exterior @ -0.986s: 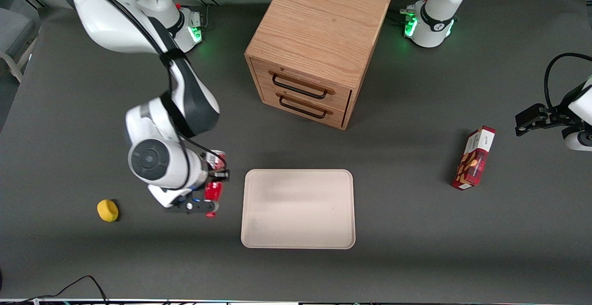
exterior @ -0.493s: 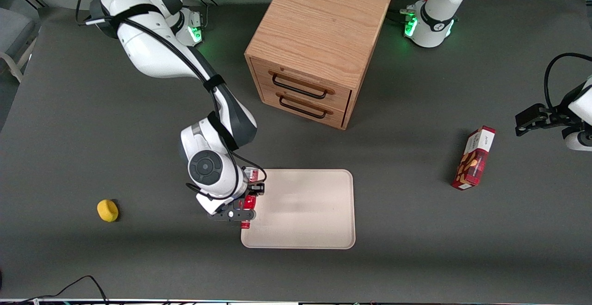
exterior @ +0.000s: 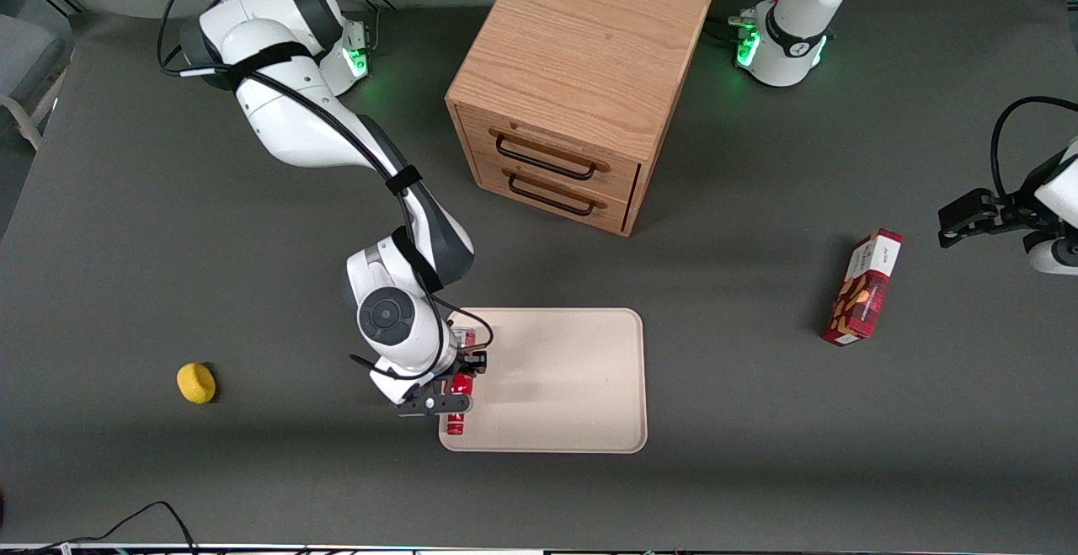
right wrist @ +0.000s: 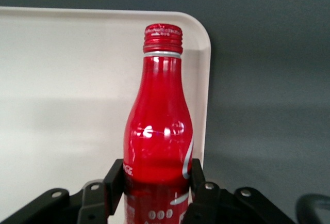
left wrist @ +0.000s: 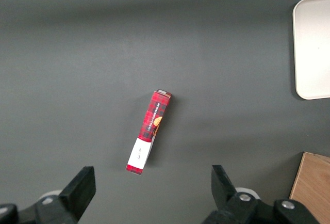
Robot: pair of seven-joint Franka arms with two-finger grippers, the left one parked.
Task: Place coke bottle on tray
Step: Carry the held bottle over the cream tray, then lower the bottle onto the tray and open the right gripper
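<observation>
Right arm's end effector (exterior: 456, 393) clamped on slim red coke bottle (exterior: 456, 408) | carried from bare tabletop (exterior: 758, 454) to over beige rectangular tray (exterior: 556, 386), at its edge toward working arm | lower since half-second ago | likely next: lowering, release.

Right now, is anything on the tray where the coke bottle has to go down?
Nothing visible. The gripper holds the coke bottle over the tray, near its corner toward the working arm's end, and the tray surface under it looks bare.
</observation>
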